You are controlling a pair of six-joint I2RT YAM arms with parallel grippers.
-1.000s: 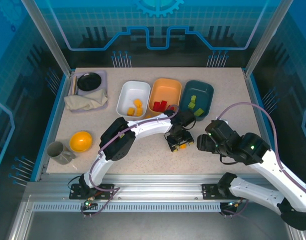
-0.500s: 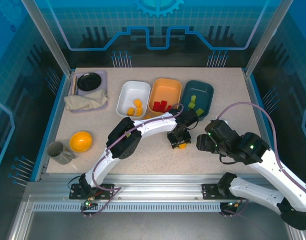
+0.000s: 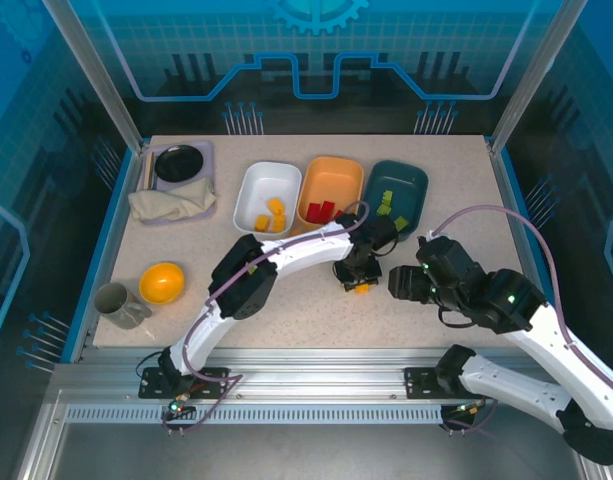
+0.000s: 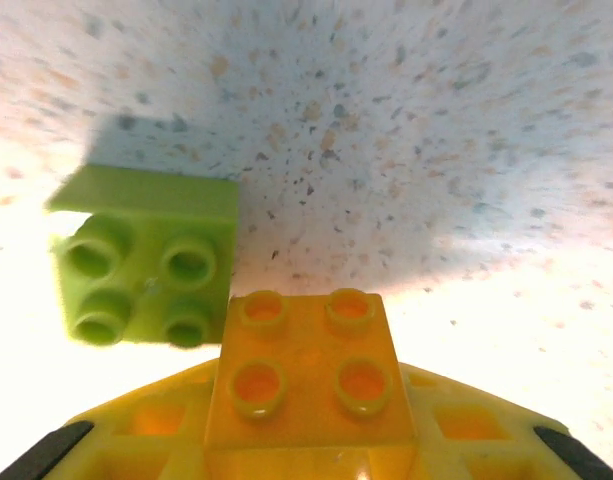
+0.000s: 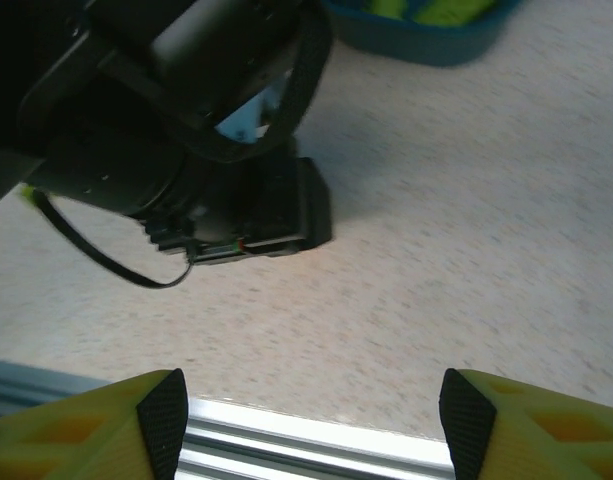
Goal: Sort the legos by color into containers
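My left gripper [image 3: 357, 278] is down on the table [image 3: 286, 315], in front of the gap between the orange bin [image 3: 331, 178] and the teal bin [image 3: 410, 180]. On the left wrist camera its yellow fingers [image 4: 136, 430] are clenched against both sides of an orange brick [image 4: 311, 370], which sits studs up on the speckled surface. A green brick [image 4: 146, 260] lies just beside it on the left. Their corners look as if they meet, though I can't be sure they touch.

My right gripper [image 5: 311, 410] hangs just to the right of the left one. Its fingers are spread wide with nothing between them, and it looks across at the left wrist.

The white bin [image 3: 254, 190] holds orange-yellow bricks [image 3: 274, 212]. The orange bin holds red bricks [image 3: 321, 210], and the teal one holds green bricks [image 3: 389, 205].
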